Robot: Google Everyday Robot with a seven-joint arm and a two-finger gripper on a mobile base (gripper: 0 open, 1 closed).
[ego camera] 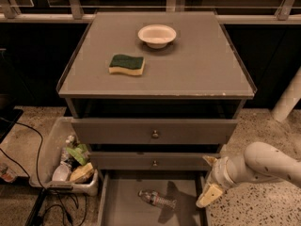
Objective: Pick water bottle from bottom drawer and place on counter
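Note:
The water bottle (157,199) lies on its side on the grey floor of the open bottom drawer (123,206), near the middle, cap pointing left. My gripper (208,178) hangs at the drawer's right wall, to the right of the bottle and apart from it. It is open and empty, with one cream fingertip (207,197) low over the wall and the other higher up. The counter (197,72) is the broad grey cabinet top above.
A white bowl (156,34) and a green-yellow sponge (126,64) sit on the counter. Two shut drawers with round knobs (154,134) are above the open one. A white bin of clutter (70,166) and cables lie on the floor at left. A white post (288,100) stands at right.

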